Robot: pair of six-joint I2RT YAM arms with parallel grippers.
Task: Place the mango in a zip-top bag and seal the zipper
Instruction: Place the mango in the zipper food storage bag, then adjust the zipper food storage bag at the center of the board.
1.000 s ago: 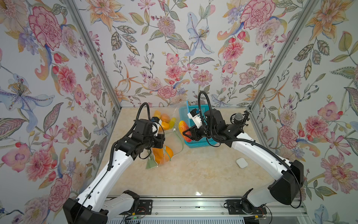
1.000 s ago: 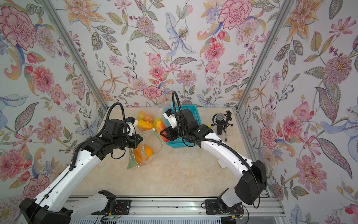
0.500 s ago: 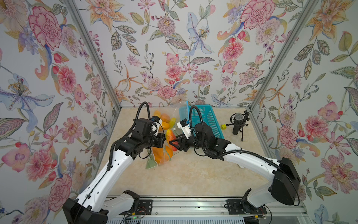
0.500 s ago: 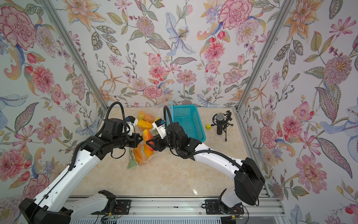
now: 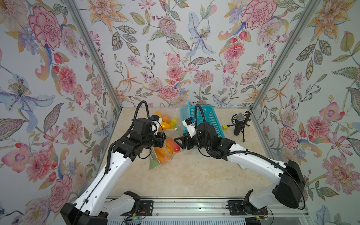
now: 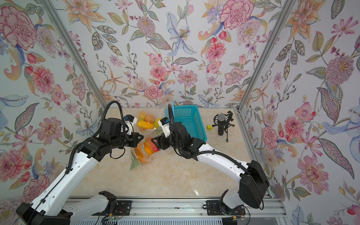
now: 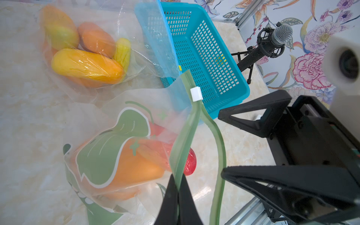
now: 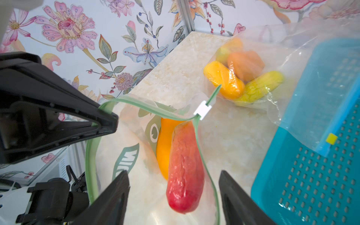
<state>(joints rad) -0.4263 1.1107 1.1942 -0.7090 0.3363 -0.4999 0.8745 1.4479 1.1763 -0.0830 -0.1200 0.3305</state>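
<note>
The zip-top bag [image 5: 158,158] [image 6: 141,157], clear with green print and a green zipper rim [image 7: 187,136], lies mid-table with its mouth agape. My left gripper [image 7: 177,179] [image 5: 164,138] is shut on one side of that rim. A red-orange mango [image 8: 183,165] [image 7: 188,162] [image 5: 174,147] lies in the mouth, red end at the opening, beside an orange mango [image 8: 165,140] deeper inside. My right gripper [image 8: 173,173] [image 5: 178,141] stands open just outside the mouth, its fingers either side of the red end and apart from it. The white slider [image 8: 202,112] [image 7: 195,94] sits at the rim's far end.
A second clear bag [image 5: 165,121] holding several mangoes lies behind the left arm. A blue mesh basket [image 5: 212,120] stands behind the right arm. A small yellow cube [image 5: 224,127] and a microphone on a tripod [image 5: 239,124] stand at the back right.
My right gripper carried the red-orange mango from the basket leftward to the bag mouth and opened; the mango now lies in the mouth. The left gripper kept its hold on the rim.
</note>
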